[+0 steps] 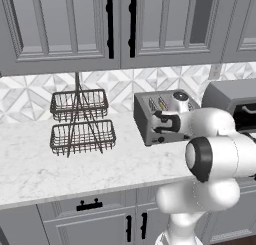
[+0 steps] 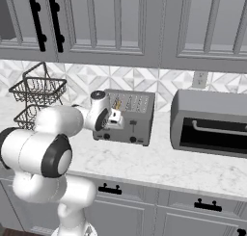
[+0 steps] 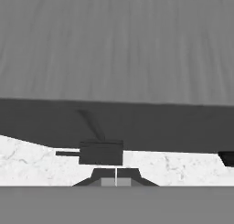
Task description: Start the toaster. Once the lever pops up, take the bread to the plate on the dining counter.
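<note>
1. A white marble table [image 1: 100,164] with grey cabinet fronts below is seen against a patterned tile backsplash [image 2: 144,83]; grey wall cabinets [image 1: 65,24] hang above.
2. A two-tier wire basket [image 1: 80,121] stands at the left, a toaster oven [image 2: 210,124] at the right.
3. The toaster [image 2: 135,114], grey and boxy, is placed between them; a tan slice of bread [image 2: 117,104] is noted in a slot.
4. The gripper [image 3: 116,178] is held against the toaster's front, jaws closed together, nothing held.
</note>
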Robot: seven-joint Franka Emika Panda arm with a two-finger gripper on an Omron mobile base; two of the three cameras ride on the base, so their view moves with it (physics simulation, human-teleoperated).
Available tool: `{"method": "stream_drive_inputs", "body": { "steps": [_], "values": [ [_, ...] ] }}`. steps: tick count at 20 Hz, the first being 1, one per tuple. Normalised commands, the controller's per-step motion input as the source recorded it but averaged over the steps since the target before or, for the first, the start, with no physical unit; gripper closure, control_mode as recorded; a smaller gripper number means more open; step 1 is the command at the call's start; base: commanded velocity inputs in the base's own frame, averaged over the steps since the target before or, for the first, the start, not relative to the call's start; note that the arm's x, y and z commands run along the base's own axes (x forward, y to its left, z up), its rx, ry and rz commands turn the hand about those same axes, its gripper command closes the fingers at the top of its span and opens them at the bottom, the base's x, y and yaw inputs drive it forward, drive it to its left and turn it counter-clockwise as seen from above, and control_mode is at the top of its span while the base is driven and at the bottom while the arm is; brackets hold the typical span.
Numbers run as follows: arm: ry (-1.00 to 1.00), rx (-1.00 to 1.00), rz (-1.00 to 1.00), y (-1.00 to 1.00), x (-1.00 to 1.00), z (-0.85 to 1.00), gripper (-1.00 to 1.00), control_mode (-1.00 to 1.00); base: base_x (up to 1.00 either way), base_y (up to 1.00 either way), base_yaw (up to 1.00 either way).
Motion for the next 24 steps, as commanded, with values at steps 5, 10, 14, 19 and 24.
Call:
{"method": "stream_drive_inputs", "body": {
  "steps": [5,10,14,19,24],
  "values": [
    [-0.15,0.15,-0.01,-0.19,-0.74,0.79,1.00,-1.00,0.00,0.00,0.00],
    [-0.04,0.03,-0.06,-0.01,-0.47,0.91,1.00,-1.00,0.00,0.00,0.00],
    [0.00,0.00,-0.05,0.00,-0.24,0.80,1.00,-1.00,0.00,0.00,0.00],
    [-0.02,-0.01,-0.03,0.00,-0.04,0.59,1.00,-1.00,0.00,0.00,0.00],
    [-0.12,-0.03,0.00,0.00,0.02,0.30,1.00,-1.00,0.00,0.00,0.00]
  ]
}}
